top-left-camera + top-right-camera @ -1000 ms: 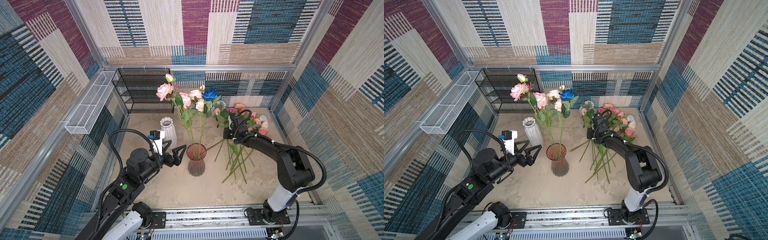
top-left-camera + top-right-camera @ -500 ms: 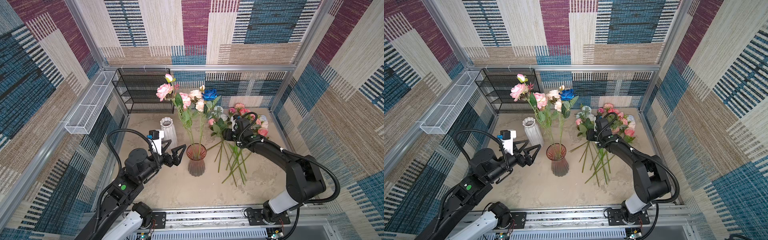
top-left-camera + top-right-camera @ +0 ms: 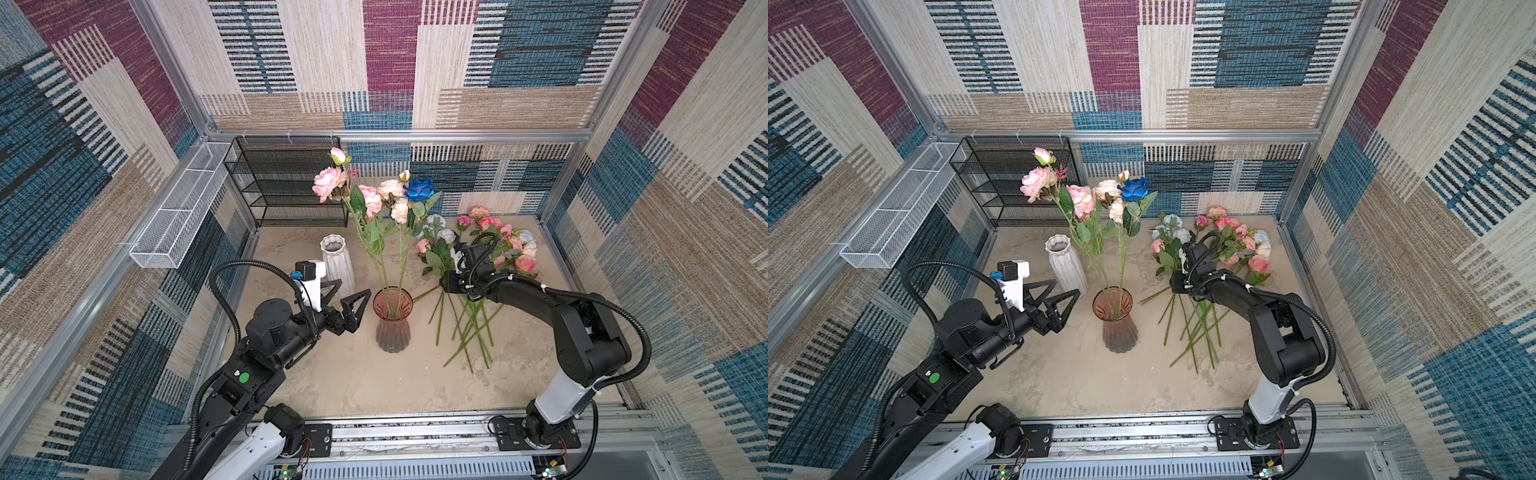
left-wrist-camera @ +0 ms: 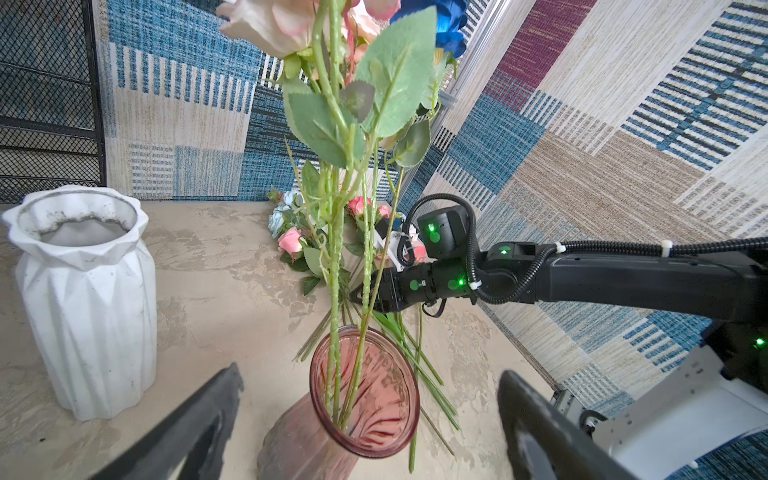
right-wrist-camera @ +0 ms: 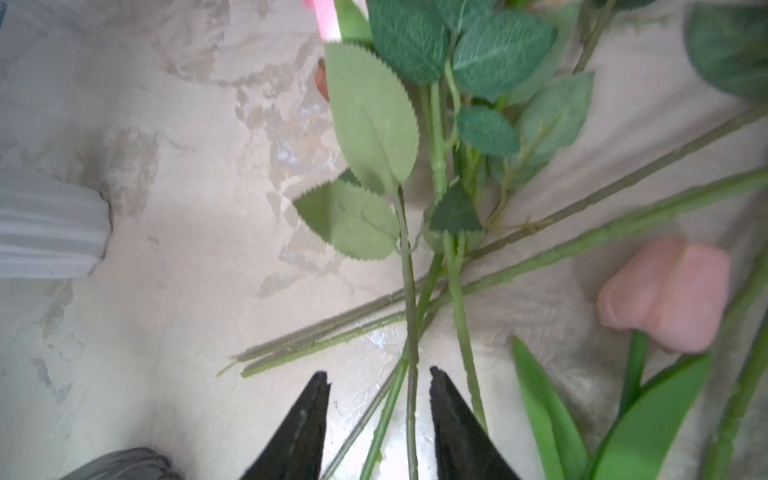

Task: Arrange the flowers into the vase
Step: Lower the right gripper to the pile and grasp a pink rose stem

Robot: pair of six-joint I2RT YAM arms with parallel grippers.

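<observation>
A pink glass vase (image 3: pixel 392 320) (image 4: pixel 365 395) stands mid-table holding several long-stemmed flowers (image 3: pixel 386 199): pink and cream blooms and one deep blue rose. More flowers (image 3: pixel 494 249) lie in a heap on the table to its right, stems (image 3: pixel 465 328) fanned toward the front. My left gripper (image 3: pixel 353 287) (image 4: pixel 370 370) hovers wide open just left of the vase, holding nothing. My right gripper (image 5: pixel 378 372) (image 4: pixel 353 297) is low over the heap's stems. Its jaws stand apart with a few thin stems (image 5: pixel 409 316) between them, unclamped.
An empty white ribbed vase (image 3: pixel 336 262) (image 4: pixel 87 299) stands behind and to the left of the pink one. A black wire rack (image 3: pixel 286 183) sits at the back left, and a white wire basket (image 3: pixel 178 220) hangs on the left wall. Patterned walls enclose the table.
My right gripper has gone from shut to apart and shifted over the stems. The leafy flower beside it has sunk toward the table. The left arm has barely moved.
</observation>
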